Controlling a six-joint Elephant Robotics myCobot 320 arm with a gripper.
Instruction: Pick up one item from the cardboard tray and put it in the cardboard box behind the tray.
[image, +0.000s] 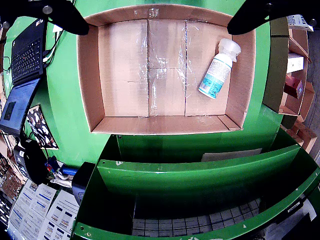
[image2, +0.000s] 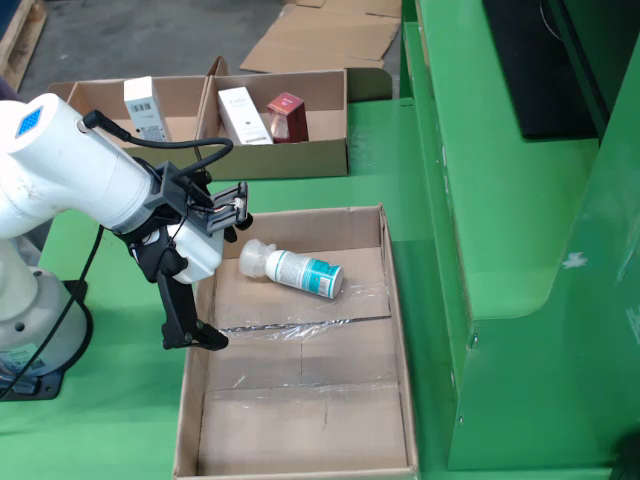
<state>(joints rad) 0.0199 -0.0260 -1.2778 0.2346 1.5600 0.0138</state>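
A white spray bottle with a teal label (image: 218, 70) lies on its side in the right part of the shallow cardboard tray (image: 90, 75) in the gripper-mounted view. In the still view the bottle (image2: 295, 270) rests near the tray's (image2: 396, 310) far end. My gripper (image2: 232, 280) hangs over the tray's left edge just left of the bottle, open wide and holding nothing. Its black fingertips (image: 75, 22) frame the top corners around the gripper (image: 157, 27). Behind the tray stand cardboard boxes (image2: 280, 158) holding a white carton (image2: 243, 115) and a red carton (image2: 286, 115).
Green metal framing (image: 200, 175) fills the lower half of the gripper-mounted view. A laptop (image: 25, 50) sits at its left, and cartons in cardboard boxes at its right. In the still view a green bench (image2: 500, 200) flanks the tray on the right. The arm's base (image2: 30, 320) is at the left.
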